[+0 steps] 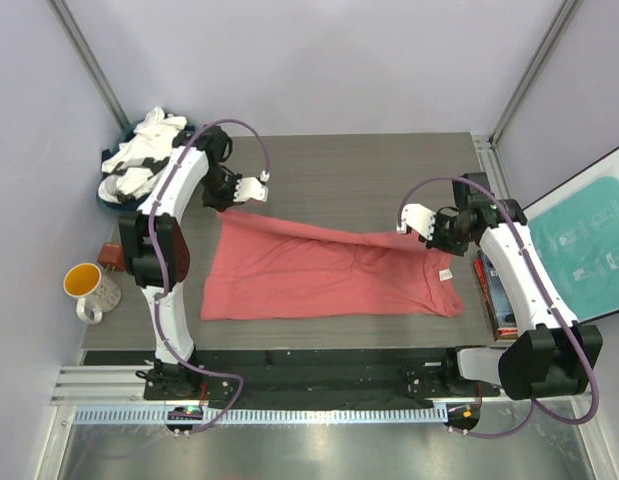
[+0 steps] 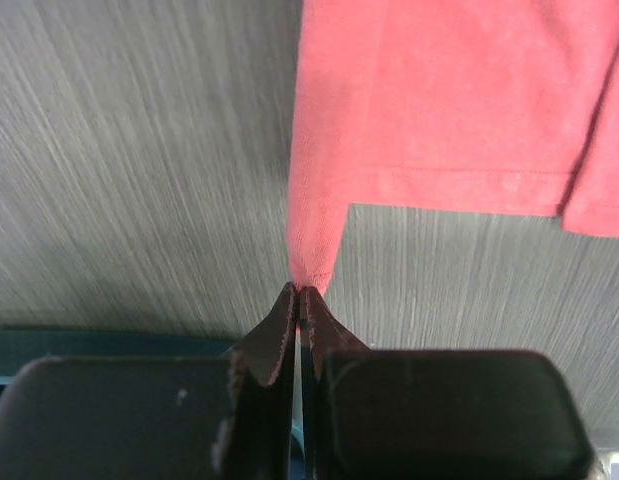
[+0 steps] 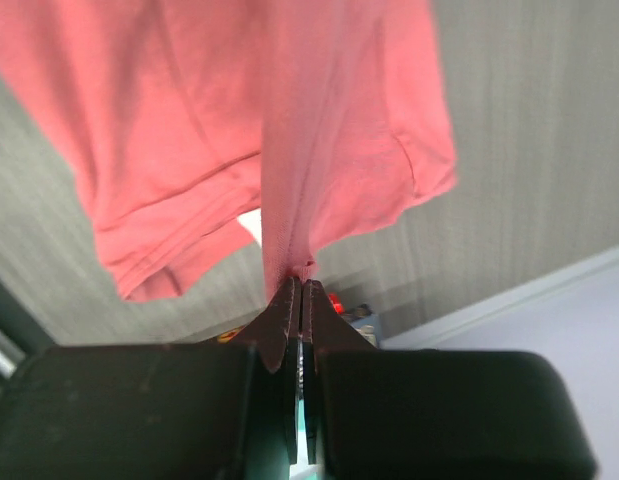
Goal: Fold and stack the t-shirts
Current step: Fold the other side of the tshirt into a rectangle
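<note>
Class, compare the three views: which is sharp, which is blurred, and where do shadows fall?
Top external: evenly lit and sharp, the coral-red t-shirt crisp. Left wrist: table grain smeared, a shadow band near the dark left gripper. Right wrist: the shirt's edges blurred, the right gripper underexposed.

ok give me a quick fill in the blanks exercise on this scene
1. The left gripper is shut on a corner of the ____ (colour) t-shirt.
2. The right gripper is ____ (open/shut) on that same shirt.
3. The pile of white clothes lies by the far ____ corner of the table.
4. The white neck tag shows nearest the ____ gripper.
Missing words: red; shut; left; right.
</note>
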Action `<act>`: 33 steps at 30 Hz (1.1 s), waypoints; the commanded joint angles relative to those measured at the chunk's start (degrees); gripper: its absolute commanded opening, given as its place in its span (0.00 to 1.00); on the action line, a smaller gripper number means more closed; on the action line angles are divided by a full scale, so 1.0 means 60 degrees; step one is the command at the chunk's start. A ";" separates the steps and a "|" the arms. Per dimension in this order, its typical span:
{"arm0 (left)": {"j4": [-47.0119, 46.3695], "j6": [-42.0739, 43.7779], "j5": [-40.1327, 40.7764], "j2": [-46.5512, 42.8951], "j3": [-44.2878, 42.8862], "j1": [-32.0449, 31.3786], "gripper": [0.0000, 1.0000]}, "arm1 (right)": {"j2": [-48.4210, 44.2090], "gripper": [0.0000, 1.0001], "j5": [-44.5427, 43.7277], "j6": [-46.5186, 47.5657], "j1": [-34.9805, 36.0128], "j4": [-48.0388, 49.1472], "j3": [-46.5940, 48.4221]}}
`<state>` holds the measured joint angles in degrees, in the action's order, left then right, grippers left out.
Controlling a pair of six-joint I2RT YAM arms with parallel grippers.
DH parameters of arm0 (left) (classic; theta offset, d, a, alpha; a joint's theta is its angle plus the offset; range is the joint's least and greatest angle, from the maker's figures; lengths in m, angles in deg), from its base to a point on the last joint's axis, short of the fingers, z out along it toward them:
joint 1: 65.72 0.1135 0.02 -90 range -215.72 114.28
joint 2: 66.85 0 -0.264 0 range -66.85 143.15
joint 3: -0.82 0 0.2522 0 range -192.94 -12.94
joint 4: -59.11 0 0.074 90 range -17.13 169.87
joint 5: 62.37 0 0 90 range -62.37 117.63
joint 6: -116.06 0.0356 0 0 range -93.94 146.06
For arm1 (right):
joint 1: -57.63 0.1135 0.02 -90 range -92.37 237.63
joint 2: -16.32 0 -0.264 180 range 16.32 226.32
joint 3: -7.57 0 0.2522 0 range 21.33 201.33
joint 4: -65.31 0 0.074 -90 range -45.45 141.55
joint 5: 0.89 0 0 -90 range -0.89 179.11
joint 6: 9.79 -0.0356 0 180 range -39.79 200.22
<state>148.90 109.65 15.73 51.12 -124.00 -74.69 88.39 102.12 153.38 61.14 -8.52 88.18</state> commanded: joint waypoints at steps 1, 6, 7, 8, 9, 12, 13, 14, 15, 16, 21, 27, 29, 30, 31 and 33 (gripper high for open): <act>0.3207 0.0569 0.0605 -0.0999 0.0652 -0.0203 0.00 | -0.0162 0.01 0.0013 0.0564 -0.0028 -0.0622 -0.0331; 0.3207 0.1009 0.1133 -0.1542 0.1781 -0.0380 0.00 | -0.0016 0.01 0.0072 0.0784 -0.0043 -0.0725 -0.0419; 0.3207 0.1024 0.1192 -0.1557 0.1884 -0.0394 0.00 | -0.0015 0.01 0.0086 0.0871 -0.0028 -0.0725 -0.0419; 0.3207 0.1024 0.1251 -0.1513 0.1972 -0.0423 0.00 | 0.0014 0.01 0.0087 0.0901 -0.0043 -0.0740 -0.0491; 0.3207 0.1010 0.1251 -0.1469 0.1973 -0.0467 0.00 | 0.0043 0.01 0.0130 0.0945 -0.0043 -0.0754 -0.0492; 0.3207 0.0703 0.1236 -0.1308 0.1929 -0.0569 0.00 | 0.0087 0.01 0.0131 0.1033 -0.0028 -0.0769 -0.0609; 0.3207 0.0673 0.1236 -0.1293 0.1943 -0.0599 0.00 | 0.0116 0.01 0.0145 0.1062 -0.0028 -0.0783 -0.0624; 0.3193 0.0658 0.1251 -0.1293 0.2002 -0.0628 0.00 | 0.0117 0.01 0.0131 0.1091 -0.0014 -0.0784 -0.0653; 0.3207 0.0672 0.1295 -0.1337 0.2046 -0.0658 0.00 | 0.0146 0.01 0.0145 0.1106 0.0001 -0.0798 -0.0668; 0.3207 0.0687 0.1324 -0.1366 0.2104 -0.0672 0.00 | 0.0146 0.01 0.0131 0.1135 0.0030 -0.0798 -0.0697; 0.3222 0.0833 0.1646 -0.1556 0.2734 -0.0789 0.00 | 0.0248 0.01 0.0087 0.1326 0.0074 -0.0973 -0.0829; 0.3207 0.0951 0.1734 -0.1878 0.3422 -0.0921 0.00 | 0.0219 0.01 -0.0016 0.1545 0.0235 -0.1296 -0.1063; 0.3207 0.0951 0.1764 -0.1923 0.3612 -0.0951 0.00 | 0.0205 0.01 -0.0060 0.1590 0.0309 -0.1296 -0.1151; 0.3207 0.0907 0.1778 -0.1923 0.3672 -0.0965 0.00 | 0.0205 0.01 -0.0045 0.1575 0.0338 -0.1325 -0.1180; 0.3193 0.0878 0.1778 -0.1923 0.3716 -0.0980 0.00 | 0.0219 0.01 -0.0045 0.1532 0.0382 -0.1340 -0.1210; 0.3207 0.0848 0.1808 -0.1923 0.3847 -0.1010 0.00 | 0.0234 0.01 -0.0089 0.1517 0.0484 -0.1384 -0.1283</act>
<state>149.38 114.00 25.18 42.68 -102.08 -80.40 89.96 102.27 161.45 62.97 -14.73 81.03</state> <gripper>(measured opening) 0.005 0.026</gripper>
